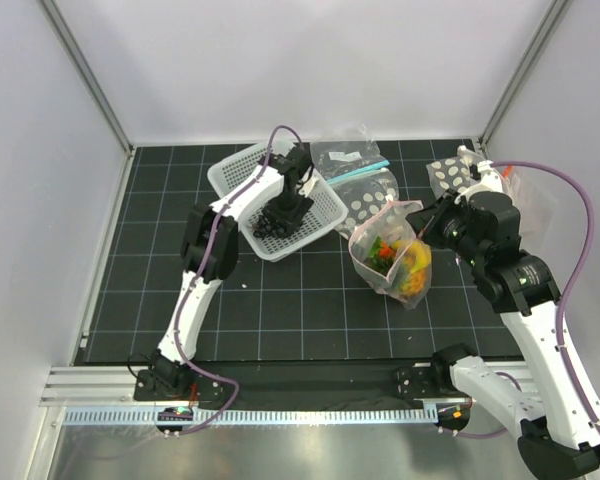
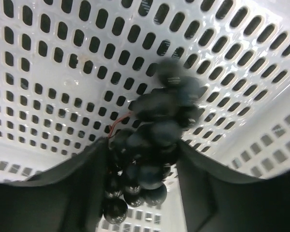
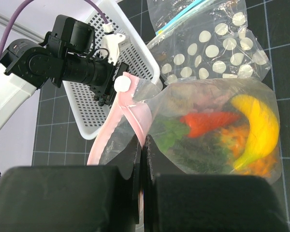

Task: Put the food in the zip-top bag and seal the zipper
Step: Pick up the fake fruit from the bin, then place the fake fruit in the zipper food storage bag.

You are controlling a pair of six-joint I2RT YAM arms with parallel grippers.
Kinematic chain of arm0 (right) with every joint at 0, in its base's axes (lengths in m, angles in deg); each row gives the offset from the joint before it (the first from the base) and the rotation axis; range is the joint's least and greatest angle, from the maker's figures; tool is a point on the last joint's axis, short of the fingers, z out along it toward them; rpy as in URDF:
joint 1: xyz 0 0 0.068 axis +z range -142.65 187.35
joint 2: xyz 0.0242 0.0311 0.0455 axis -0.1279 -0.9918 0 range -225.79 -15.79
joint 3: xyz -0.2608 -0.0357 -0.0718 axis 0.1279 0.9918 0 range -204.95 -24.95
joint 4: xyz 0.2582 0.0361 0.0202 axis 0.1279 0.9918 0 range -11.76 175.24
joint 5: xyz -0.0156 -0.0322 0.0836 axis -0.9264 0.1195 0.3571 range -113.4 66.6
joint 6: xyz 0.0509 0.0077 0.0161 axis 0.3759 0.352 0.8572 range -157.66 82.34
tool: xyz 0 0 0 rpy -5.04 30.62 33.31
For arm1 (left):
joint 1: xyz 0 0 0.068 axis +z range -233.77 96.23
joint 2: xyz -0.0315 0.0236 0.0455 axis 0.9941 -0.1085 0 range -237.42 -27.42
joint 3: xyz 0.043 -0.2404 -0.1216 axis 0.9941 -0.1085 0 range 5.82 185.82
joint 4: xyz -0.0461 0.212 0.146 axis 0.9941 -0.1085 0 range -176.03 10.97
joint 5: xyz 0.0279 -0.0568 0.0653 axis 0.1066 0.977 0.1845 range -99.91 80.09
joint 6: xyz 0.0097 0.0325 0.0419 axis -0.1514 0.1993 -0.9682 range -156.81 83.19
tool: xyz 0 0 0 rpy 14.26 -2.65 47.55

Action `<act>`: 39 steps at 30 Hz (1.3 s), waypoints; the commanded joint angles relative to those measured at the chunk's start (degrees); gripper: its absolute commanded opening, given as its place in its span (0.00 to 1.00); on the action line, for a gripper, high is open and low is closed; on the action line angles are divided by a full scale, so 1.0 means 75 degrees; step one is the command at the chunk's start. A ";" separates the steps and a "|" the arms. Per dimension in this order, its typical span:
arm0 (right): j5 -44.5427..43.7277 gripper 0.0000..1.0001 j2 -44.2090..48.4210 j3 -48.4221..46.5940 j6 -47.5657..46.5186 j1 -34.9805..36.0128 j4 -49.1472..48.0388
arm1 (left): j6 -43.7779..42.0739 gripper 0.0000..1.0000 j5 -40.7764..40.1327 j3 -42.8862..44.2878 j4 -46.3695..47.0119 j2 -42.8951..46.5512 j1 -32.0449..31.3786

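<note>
My left gripper (image 1: 285, 212) is closing on the dark grape cluster (image 2: 154, 140) inside the white basket (image 1: 320, 200); the grapes also show in the top view (image 1: 275, 225). My right gripper (image 3: 144, 147) is shut on the pink zipper strip (image 3: 133, 108) of the clear zip-top bag (image 1: 392, 262) and holds its mouth up and open. Inside the bag lie the red pepper (image 3: 208, 122), the yellow banana (image 3: 258, 125) and the orange pineapple (image 3: 234, 137).
A clear bag with a teal strip (image 1: 350, 160) and a dotted bag (image 1: 365, 195) lie behind the held bag. Another dotted bag with an orange strip (image 1: 460, 172) lies at the back right. The cell walls stand close on both sides.
</note>
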 commanded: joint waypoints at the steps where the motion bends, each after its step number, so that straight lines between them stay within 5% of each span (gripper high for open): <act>1: 0.0080 0.01 0.0120 -0.0002 0.0023 -0.0024 -0.0312 | -0.0070 0.55 -0.0152 0.0031 -0.0109 0.0102 0.0053; 8: -0.0026 0.01 0.0144 0.0034 0.0011 -0.0036 -0.0242 | 0.0176 0.24 0.0187 -0.0846 0.1273 0.1437 0.0053; 18: -0.0038 0.01 0.0120 0.0057 0.0069 -0.0024 -0.0218 | 0.1148 0.01 0.0807 -0.2230 0.2879 0.3990 0.0041; 39: 0.0068 0.01 0.0167 0.0362 0.0128 -0.0036 -0.0476 | 0.2707 0.00 0.1664 -0.3555 0.5012 0.7708 -0.2313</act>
